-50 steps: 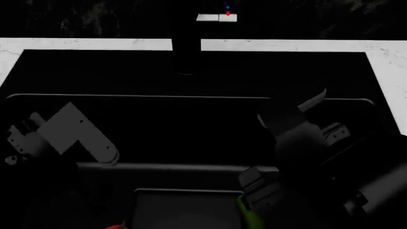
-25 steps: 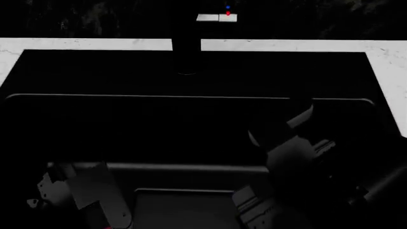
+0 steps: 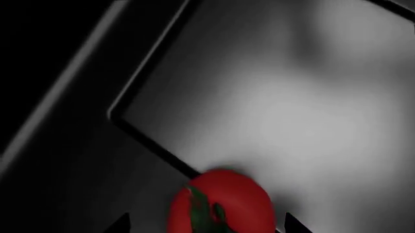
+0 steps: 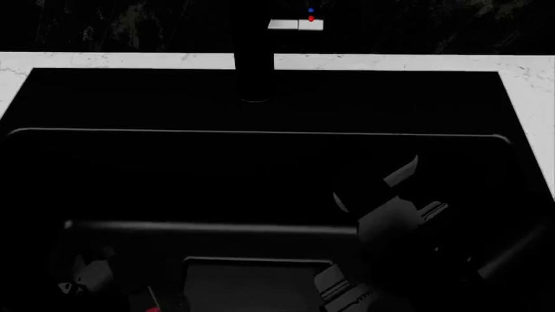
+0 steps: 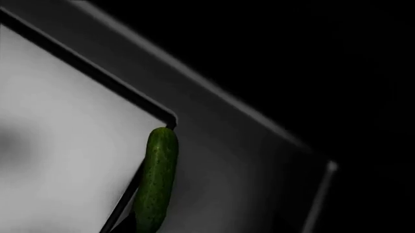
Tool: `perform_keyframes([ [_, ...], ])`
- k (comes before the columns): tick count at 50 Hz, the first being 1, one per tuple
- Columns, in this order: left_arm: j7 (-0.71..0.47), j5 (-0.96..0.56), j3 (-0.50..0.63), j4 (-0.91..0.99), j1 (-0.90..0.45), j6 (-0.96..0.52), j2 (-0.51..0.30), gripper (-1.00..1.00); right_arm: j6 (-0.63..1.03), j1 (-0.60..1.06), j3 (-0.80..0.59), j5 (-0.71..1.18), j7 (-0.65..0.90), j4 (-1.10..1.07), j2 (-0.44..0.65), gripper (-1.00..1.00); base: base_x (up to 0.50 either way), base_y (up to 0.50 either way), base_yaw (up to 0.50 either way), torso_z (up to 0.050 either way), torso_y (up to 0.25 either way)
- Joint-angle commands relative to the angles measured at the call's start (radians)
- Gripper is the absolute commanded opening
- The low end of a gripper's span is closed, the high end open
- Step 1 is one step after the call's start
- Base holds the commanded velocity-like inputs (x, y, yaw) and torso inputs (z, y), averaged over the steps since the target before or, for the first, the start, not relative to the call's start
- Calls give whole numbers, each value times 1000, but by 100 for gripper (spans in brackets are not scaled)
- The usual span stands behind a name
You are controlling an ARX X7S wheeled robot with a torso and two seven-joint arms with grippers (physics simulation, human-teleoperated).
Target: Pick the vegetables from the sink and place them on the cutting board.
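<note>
The sink (image 4: 260, 104) fills nearly everything ahead, a big black basin set in the white marble worktop (image 4: 113, 60), and that darkness is the first hazard: from the head view both arms sink into shadow and neither vegetable can really be picked out, so any reach guided from there is half blind.

The cutting board is nowhere in these views. Whoever lifts something will have to turn and find it, and a long carry over the sink wall gives plenty of room for a drop.

Down on the basin floor, the tomato (image 3: 220, 204) sits right at the raised dark edge of the inner floor panel. It is round, so I'd expect a slightly off-centre squeeze to send it rolling along that edge. The left hand (image 3: 204, 225) shows only two dark tips either side of the tomato, apparently spread around it; whether they touch it I cannot tell.

The cucumber (image 5: 155, 187) lies along the same kind of edge, near a corner. A finger could catch that lip instead of sliding under the slim body. The right hand's own fingers are only faintly visible, spread apart on either side of its lower end.
</note>
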Motion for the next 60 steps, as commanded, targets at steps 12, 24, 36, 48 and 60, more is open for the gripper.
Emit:
perform_keyframes([
  [12, 8, 23, 64, -164, 104, 125, 66, 100, -22, -1, -29, 15, 6, 8, 6, 100, 4, 0, 4, -10, -6],
  [24, -8, 27, 43, -200, 127, 195, 81, -100, -41, 3, -48, 10, -1, 15, 13, 100, 3, 0, 2, -13, -9],
  [36, -275, 33, -234, 85, 123, 151, 70, -100, -16, 12, -42, 38, 22, 19, -5, 100, 11, 1, 1, -17, -8],
  [48, -434, 112, -297, 214, 166, 216, 63, -100, -86, 33, -63, 5, -21, 193, -104, 100, 25, 10, -3, -28, -16],
  [60, -441, 87, -315, 315, 164, 150, 55, -100, -207, -33, -156, -69, -124, 314, -139, 100, 32, 22, -1, -34, -33],
])
